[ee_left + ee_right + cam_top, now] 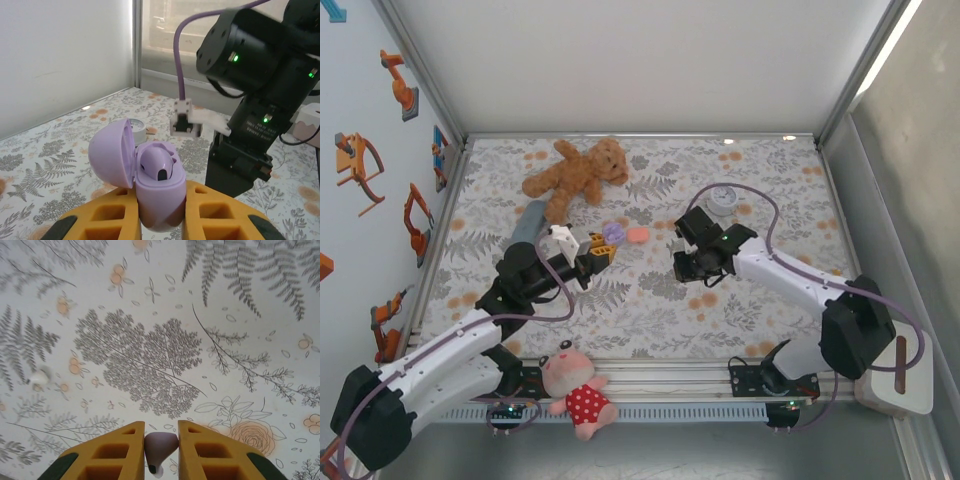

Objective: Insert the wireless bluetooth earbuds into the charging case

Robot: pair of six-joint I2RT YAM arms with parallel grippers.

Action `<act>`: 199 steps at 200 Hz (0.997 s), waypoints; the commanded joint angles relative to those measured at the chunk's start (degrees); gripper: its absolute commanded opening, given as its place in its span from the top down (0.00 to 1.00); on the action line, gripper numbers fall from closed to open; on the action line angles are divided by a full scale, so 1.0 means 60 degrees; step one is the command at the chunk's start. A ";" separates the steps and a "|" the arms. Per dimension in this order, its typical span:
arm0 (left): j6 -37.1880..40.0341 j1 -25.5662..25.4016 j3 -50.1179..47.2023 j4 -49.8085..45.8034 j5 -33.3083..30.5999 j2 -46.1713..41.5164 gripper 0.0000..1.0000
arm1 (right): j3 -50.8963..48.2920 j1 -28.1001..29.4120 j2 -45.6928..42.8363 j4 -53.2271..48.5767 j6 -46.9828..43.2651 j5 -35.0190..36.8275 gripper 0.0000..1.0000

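From above, the left arm [450,345] is stretched forward, the left gripper [603,249] clamped on the purple charging case [613,233]; the right arm [780,275] is bent inward. Left wrist: the lid [112,152] is swung open, one earbud [156,167] seated inside. Right wrist: a second earbud [161,444] is pinched by the right gripper [161,452].

From my remote seat I see the worktop [650,322] covered by a cloth [150,365] printed with grey ferns and orange flowers, and on it lie a brown teddy bear [578,174] far back, a small pink case [637,235] mid-cloth, and a round white object [723,198] further right.
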 commanded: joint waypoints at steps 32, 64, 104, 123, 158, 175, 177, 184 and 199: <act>-0.0149 -0.0062 -0.0120 0.1317 -0.0339 0.0415 1.00 | 0.1037 0.0017 -0.1112 0.0343 0.0409 -0.0040 0.80; -0.0038 -0.0062 0.0006 0.1795 -0.0319 0.0937 1.00 | 0.1628 0.0021 -0.1402 0.0609 0.0417 -0.0107 0.80; 0.0040 -0.0065 0.0161 0.2477 -0.0096 0.1494 1.00 | 0.2474 0.0035 -0.1454 0.1052 0.0486 -0.0400 0.81; 0.0142 -0.0066 0.0325 0.2560 0.0030 0.1736 1.00 | 0.2841 0.0087 -0.1394 0.1456 0.0566 -0.0618 0.81; 0.0135 -0.0061 0.0497 0.2797 0.0200 0.2020 1.00 | 0.3390 0.0354 -0.1163 0.1913 0.0731 -0.0918 0.82; 0.0162 -0.0062 0.0542 0.2858 0.0257 0.2101 1.00 | 0.3459 0.0547 -0.1060 0.2140 0.0720 -0.0906 0.82; 0.0162 -0.0065 0.0543 0.2868 0.0249 0.2114 1.00 | 0.3470 0.0563 -0.1051 0.2155 0.0728 -0.0906 0.82; 0.0185 -0.0065 0.0557 0.2883 0.0246 0.2140 1.00 | 0.3484 0.0608 -0.1004 0.2188 0.0751 -0.0906 0.82; 0.0215 -0.0065 0.0579 0.2916 0.0242 0.2168 1.00 | 0.3557 0.0704 -0.0872 0.2140 0.0761 -0.0900 0.82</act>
